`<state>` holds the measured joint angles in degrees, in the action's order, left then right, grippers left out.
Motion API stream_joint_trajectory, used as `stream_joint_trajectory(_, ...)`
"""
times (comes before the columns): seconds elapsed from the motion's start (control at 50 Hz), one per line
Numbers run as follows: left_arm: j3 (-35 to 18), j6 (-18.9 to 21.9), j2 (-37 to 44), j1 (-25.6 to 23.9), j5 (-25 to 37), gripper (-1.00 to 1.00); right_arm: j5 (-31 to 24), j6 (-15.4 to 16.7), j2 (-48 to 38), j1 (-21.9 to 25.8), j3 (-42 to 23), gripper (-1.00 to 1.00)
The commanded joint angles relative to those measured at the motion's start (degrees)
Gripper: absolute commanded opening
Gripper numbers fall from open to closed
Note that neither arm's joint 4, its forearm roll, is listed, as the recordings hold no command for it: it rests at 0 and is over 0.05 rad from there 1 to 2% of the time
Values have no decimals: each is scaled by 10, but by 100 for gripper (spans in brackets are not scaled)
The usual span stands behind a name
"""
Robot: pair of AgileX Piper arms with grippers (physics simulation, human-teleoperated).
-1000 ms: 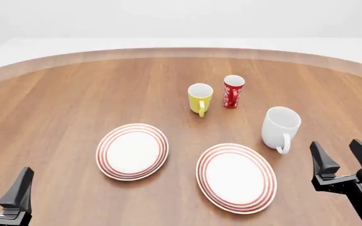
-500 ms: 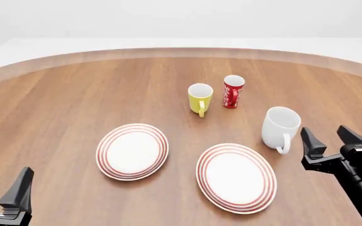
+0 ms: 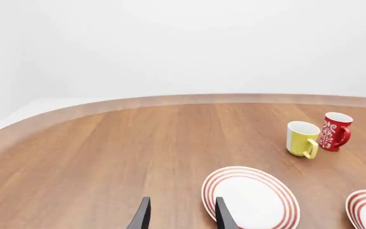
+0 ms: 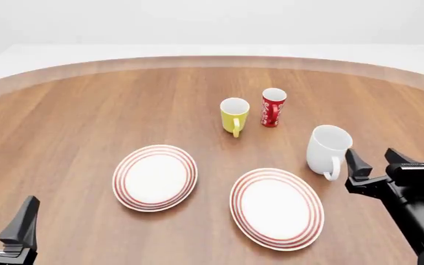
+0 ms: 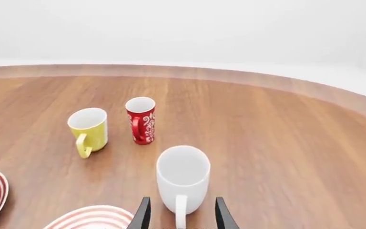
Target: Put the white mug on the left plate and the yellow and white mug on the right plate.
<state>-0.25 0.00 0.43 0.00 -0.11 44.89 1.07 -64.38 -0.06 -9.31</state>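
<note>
The white mug [image 4: 328, 150] [image 5: 182, 180] stands upright right of centre, its handle toward the near edge. My right gripper [image 4: 374, 162] [image 5: 179, 216] is open just to its right and slightly nearer, fingers apart on either side of the handle line, touching nothing. The yellow and white mug [image 4: 234, 115] [image 5: 89, 129] [image 3: 302, 138] stands farther back at centre. The left plate [image 4: 155, 177] [image 3: 251, 198] and the right plate [image 4: 277, 208] [image 5: 87, 217] lie bare at the near centre. My left gripper [image 4: 2, 221] [image 3: 177, 215] is open at the near left corner, holding nothing.
A slim red mug [image 4: 273, 107] [image 5: 140, 119] [image 3: 333, 131] with white markings stands just right of the yellow mug. The round wooden table [image 4: 79, 116] curves away to a rim at the back, with white floor beyond.
My right gripper has moved forward and left, closing on the white mug's handle side. The left arm, the mugs and the plates have not moved.
</note>
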Motion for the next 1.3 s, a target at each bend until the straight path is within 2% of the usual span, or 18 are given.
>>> stream_joint_trajectory(0.02,0,0,0,0,0,100,41,-8,-60,0,-2,100)
stream_joint_trajectory(0.4,0,0,0,0,0,100,70,-12,-155,3,-31,100)
stream_joint_trajectory(1.3,0,0,0,0,0,100,91,-25,-262,-1,-64,100)
